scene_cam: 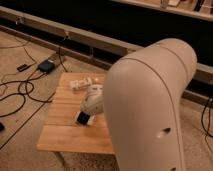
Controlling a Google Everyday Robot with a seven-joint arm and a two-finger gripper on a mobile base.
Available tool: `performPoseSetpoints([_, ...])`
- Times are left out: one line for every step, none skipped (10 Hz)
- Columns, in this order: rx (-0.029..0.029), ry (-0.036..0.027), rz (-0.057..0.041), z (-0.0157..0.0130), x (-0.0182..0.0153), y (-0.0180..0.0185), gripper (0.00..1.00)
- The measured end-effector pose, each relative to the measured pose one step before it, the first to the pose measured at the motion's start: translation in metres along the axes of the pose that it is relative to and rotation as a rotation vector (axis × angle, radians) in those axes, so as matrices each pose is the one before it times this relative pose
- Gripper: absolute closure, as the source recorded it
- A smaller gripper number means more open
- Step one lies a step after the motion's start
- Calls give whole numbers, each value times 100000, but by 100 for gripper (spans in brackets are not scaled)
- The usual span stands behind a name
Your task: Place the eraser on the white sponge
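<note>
My gripper (84, 118) hangs low over the middle of the small wooden table (65, 135), at the end of the white wrist (93, 101). Its tip is dark, and I cannot tell whether that dark patch is the black eraser or part of the gripper. No separate eraser lies on the visible table top. A lumpy white blocky object (80, 83) with darker marks lies at the table's far edge, behind the gripper. A thin white sponge shows under the dark tip; the arm hides the right part of the table.
My large white arm link (150, 110) fills the right foreground. On the carpet to the left lie a black box (46, 66), a small black item (22, 67) and loose cables (20, 92). A low rail (75, 31) runs along the back.
</note>
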State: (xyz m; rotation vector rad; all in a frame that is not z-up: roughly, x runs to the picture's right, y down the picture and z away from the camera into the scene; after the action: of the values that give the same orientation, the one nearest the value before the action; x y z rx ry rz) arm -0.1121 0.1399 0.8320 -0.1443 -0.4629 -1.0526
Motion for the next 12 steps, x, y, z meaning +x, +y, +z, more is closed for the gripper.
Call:
performPoseSetpoints([223, -798, -842, 145, -207, 19, 98])
performPoseSetpoints([1097, -423, -642, 8, 20, -259, 90])
performPoseSetpoints([1307, -196, -327, -71, 109, -327, 81])
performPoseSetpoints([1268, -66, -390, -81, 180, -325, 68])
performPoseSetpoints([479, 19, -164, -54, 109, -120, 58])
performPoseSetpoints([-42, 11, -90, -6, 56, 72, 50])
performPoseSetpoints([-211, -103, -48, 0, 0, 137, 38])
performPoseSetpoints([-191, -163, -107, 40, -55, 93, 30])
performPoseSetpoints([-195, -272, -81, 40, -124, 51, 22])
performPoseSetpoints([-191, -259, -69, 26, -118, 46, 20])
performPoseSetpoints([-62, -148, 41, -13, -61, 6, 20])
performPoseSetpoints([-98, -190, 63, -41, -86, 2, 20])
